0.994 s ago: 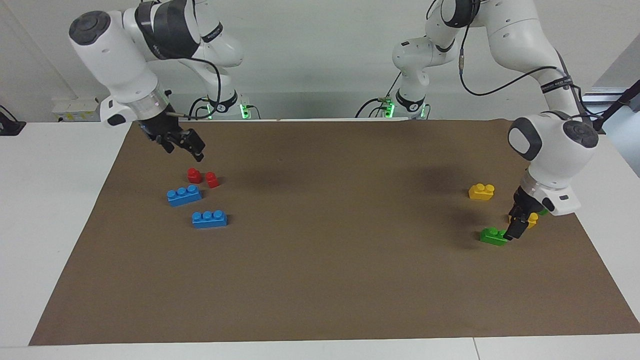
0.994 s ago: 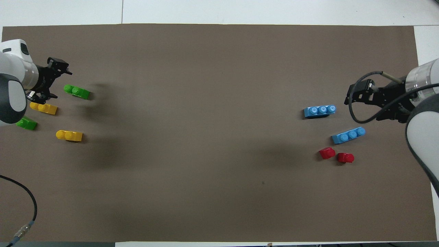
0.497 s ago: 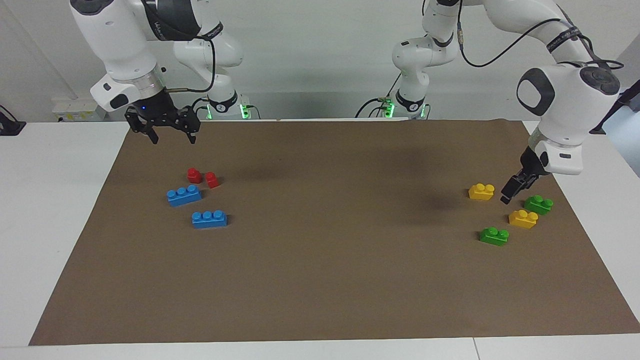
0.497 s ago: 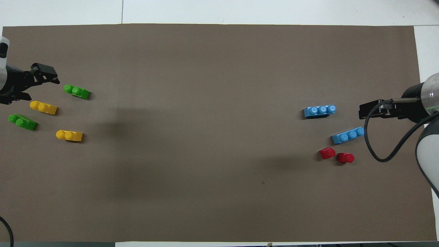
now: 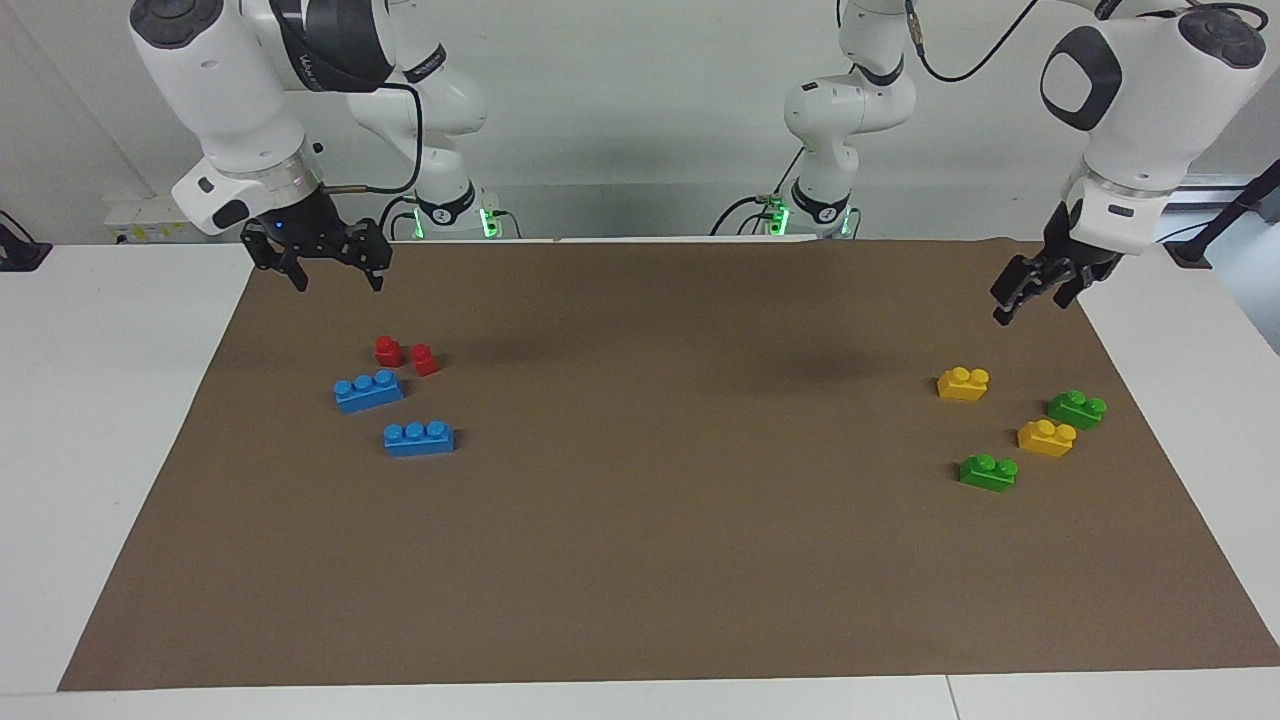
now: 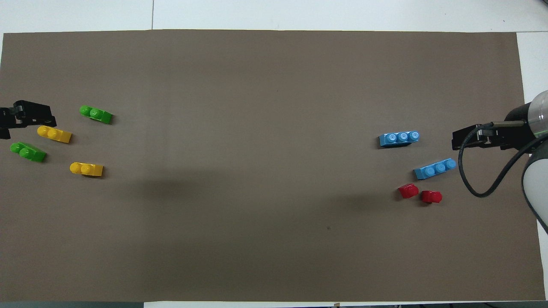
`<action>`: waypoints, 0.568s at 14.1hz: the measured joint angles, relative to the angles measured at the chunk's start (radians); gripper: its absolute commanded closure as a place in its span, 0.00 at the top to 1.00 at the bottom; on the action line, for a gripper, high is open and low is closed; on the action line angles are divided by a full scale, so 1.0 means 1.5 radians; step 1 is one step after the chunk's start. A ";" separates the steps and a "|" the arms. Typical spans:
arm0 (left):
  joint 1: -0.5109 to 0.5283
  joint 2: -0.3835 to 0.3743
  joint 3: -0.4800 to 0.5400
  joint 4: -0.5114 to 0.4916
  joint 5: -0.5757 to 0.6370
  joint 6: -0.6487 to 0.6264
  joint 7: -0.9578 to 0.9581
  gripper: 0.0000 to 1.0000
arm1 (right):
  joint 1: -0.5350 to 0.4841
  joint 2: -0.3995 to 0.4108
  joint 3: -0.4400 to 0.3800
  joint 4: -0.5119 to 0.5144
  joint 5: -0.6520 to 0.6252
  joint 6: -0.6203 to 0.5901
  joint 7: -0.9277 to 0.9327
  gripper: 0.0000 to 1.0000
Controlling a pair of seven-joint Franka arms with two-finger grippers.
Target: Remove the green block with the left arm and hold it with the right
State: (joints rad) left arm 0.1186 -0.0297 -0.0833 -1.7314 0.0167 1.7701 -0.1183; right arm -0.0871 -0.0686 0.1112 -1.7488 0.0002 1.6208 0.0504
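Note:
Two green blocks lie on the brown mat toward the left arm's end. One green block (image 5: 988,471) (image 6: 95,114) lies farthest from the robots. The other green block (image 5: 1077,409) (image 6: 28,152) lies nearer to the mat's end edge. My left gripper (image 5: 1035,300) (image 6: 32,117) is open and empty. It hangs high over the mat's left end, well clear of both blocks. My right gripper (image 5: 335,268) (image 6: 469,140) is open and empty. It hangs above the mat near the red and blue bricks.
Two yellow bricks (image 5: 963,383) (image 5: 1046,437) lie among the green blocks. Two blue three-stud bricks (image 5: 369,390) (image 5: 419,438) and two small red bricks (image 5: 389,350) (image 5: 424,359) lie toward the right arm's end. The brown mat (image 5: 650,520) covers the white table.
My left gripper has risen from beside the farther green block and pulled back toward the robots, empty. My right gripper has turned a little at about the same height. No block has moved.

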 measured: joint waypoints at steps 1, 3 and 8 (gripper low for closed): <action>0.000 -0.001 -0.003 0.006 0.000 -0.014 0.017 1.00 | 0.000 0.000 0.000 0.001 0.000 -0.008 0.000 1.00; -0.004 -0.002 -0.008 0.015 0.000 -0.034 0.042 1.00 | 0.000 0.000 0.000 0.004 0.000 -0.014 0.000 1.00; -0.006 -0.013 -0.022 0.020 0.000 -0.050 0.065 1.00 | 0.000 0.000 0.000 0.005 0.000 -0.021 0.000 1.00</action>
State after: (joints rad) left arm 0.1100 -0.0492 -0.1165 -1.7013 0.0162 1.6948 -0.0207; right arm -0.0871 -0.0686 0.1109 -1.7411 0.0002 1.5892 0.0504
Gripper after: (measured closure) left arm 0.000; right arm 0.000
